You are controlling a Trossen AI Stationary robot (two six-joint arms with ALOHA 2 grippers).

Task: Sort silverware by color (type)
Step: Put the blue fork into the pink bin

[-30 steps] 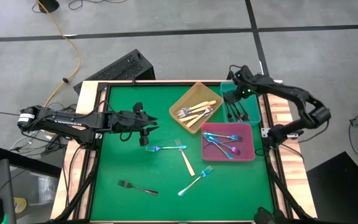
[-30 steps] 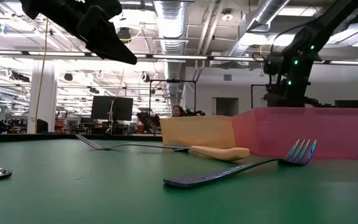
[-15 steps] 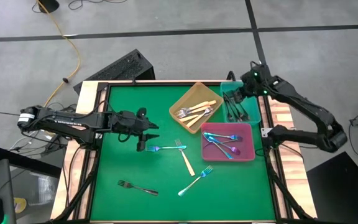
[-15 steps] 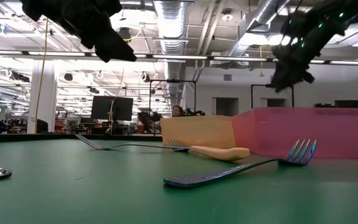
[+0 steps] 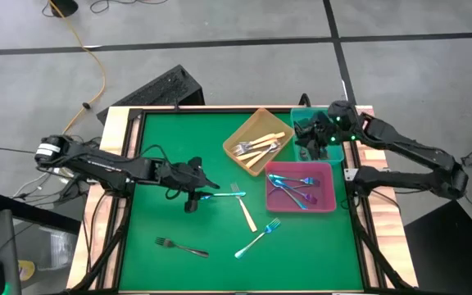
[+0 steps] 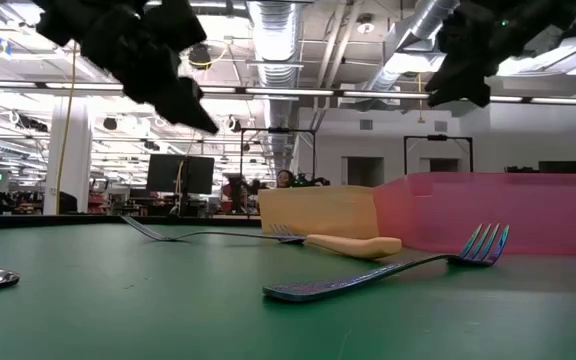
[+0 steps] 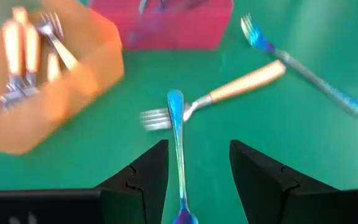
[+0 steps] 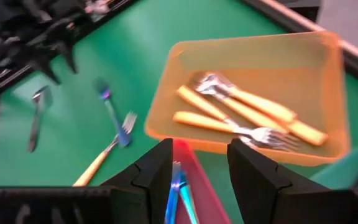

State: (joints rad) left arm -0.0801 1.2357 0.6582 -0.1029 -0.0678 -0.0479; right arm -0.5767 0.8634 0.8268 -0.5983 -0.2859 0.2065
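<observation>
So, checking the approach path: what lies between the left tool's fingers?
In the left wrist view, the blue fork's handle runs between the left tool's open fingers.

Three trays sat at the table's (image 5: 170,262) far right: one tray (image 5: 259,140) with several forks (image 5: 256,148) in it, a second tray (image 5: 329,141) to its right under the right gripper (image 5: 311,138), and a third tray (image 5: 301,187) in front of both, holding more forks (image 5: 292,190). Left of that third tray, the left gripper (image 5: 192,193) hovered over the tine end of a loose fork (image 5: 216,195). Another fork (image 5: 242,206) lay just right of it, a third (image 5: 258,238) nearer the front, and a fourth (image 5: 181,247) at the front left, well apart from the trays.
</observation>
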